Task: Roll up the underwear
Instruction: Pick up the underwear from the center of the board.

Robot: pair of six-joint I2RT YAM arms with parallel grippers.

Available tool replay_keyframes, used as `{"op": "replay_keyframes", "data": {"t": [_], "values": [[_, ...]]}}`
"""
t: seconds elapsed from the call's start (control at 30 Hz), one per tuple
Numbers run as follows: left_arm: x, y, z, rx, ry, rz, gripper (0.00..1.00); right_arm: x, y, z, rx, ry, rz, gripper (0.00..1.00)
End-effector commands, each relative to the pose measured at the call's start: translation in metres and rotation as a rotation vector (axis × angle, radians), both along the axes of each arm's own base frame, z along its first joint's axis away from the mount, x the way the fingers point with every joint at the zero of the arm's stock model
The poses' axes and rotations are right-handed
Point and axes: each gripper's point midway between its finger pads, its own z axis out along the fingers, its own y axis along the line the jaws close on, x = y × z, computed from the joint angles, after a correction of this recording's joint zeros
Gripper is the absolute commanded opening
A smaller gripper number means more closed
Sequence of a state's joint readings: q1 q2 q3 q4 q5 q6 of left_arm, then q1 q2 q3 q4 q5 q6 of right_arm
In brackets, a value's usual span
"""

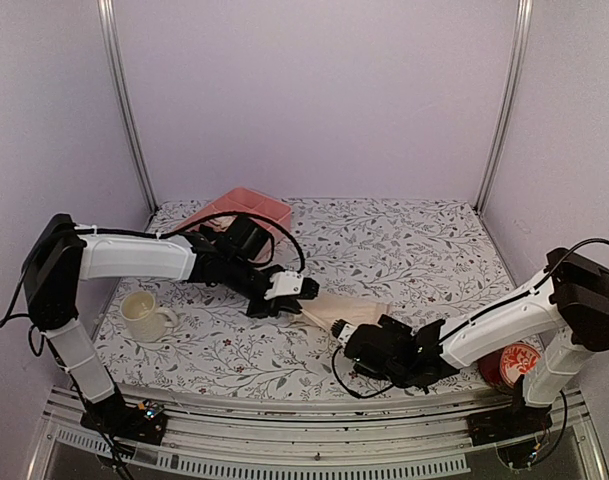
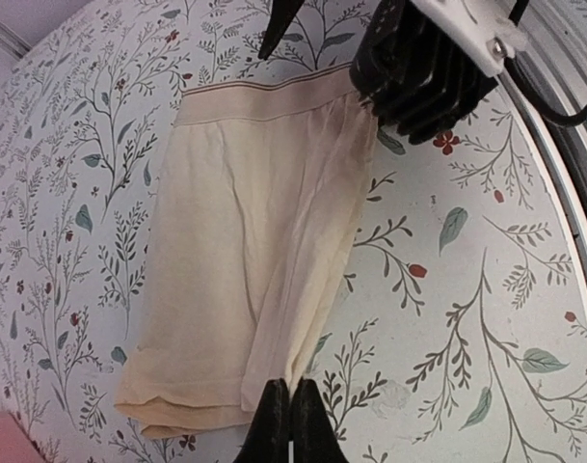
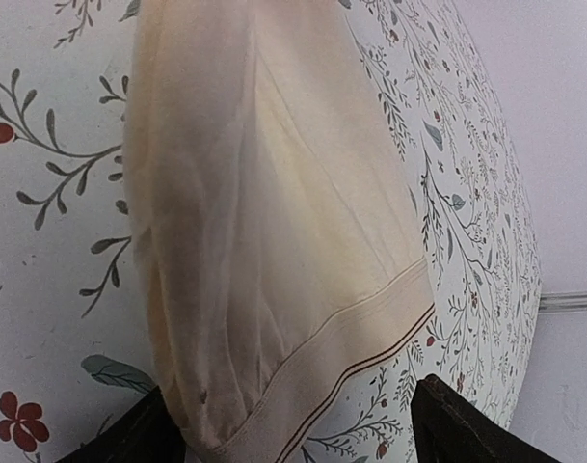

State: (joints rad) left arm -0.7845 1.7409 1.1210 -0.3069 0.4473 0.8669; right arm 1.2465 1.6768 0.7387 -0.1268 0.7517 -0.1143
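On table: mug left, underwear right of it, tray behind.

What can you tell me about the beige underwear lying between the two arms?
The beige underwear is thin, pale peach fabric, seemingly folded lengthwise into a narrow strip, with one edge lifted off the floral tablecloth. Its ribbed waistband with a dark stripe sits inside the open right pincer. The left pincer is closed at the leg end, apparently pinching it.

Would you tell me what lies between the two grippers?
The pale underwear is between the left gripper and the right gripper, with one edge held up by the left one; the top external view shows it.
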Motion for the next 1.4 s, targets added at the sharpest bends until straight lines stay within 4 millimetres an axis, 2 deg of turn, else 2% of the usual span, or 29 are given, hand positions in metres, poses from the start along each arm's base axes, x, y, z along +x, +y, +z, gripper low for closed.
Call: {"op": "replay_keyframes", "data": {"t": [0.0,0.13,0.33,0.47,0.5,0.57,0.63,0.67,0.9,1.17,1.27,1.37], "values": [[0.006,0.000,0.018,-0.036,-0.009,-0.002,0.00,-0.004,-0.006,-0.015,-0.084,-0.004,0.009,0.82],[0.005,0.000,0.020,-0.036,-0.009,-0.002,0.00,-0.002,-0.009,-0.020,-0.132,-0.028,0.012,0.79],[0.004,0.004,0.020,-0.023,-0.015,-0.007,0.00,0.000,-0.015,-0.015,-0.132,-0.043,-0.018,0.75],[0.003,0.006,0.022,-0.025,-0.021,-0.012,0.00,-0.001,-0.015,-0.020,-0.147,-0.033,-0.003,0.66],[0.002,0.007,0.021,-0.022,-0.021,-0.013,0.00,-0.001,-0.016,-0.022,-0.159,-0.031,-0.004,0.58],[0.002,0.008,0.020,-0.018,-0.019,-0.013,0.00,-0.002,-0.017,-0.026,-0.177,-0.025,-0.008,0.32],[0.001,0.011,0.016,-0.005,-0.016,-0.016,0.00,-0.004,-0.014,-0.028,-0.167,-0.002,-0.001,0.12],[-0.001,0.012,0.013,0.004,-0.011,-0.023,0.00,-0.006,-0.011,-0.028,-0.154,0.014,0.009,0.05],[-0.022,0.033,-0.002,0.063,0.007,-0.059,0.00,-0.034,0.020,-0.010,0.026,0.204,0.121,0.03],[-0.048,0.051,0.001,0.073,-0.003,-0.092,0.00,-0.077,0.043,0.012,0.169,0.461,0.224,0.03],[-0.049,0.053,0.000,0.085,-0.006,-0.092,0.00,-0.091,0.049,0.016,0.192,0.539,0.252,0.03],[-0.046,0.053,0.001,0.092,-0.014,-0.082,0.00,-0.091,0.049,0.016,0.182,0.562,0.231,0.04]]}}
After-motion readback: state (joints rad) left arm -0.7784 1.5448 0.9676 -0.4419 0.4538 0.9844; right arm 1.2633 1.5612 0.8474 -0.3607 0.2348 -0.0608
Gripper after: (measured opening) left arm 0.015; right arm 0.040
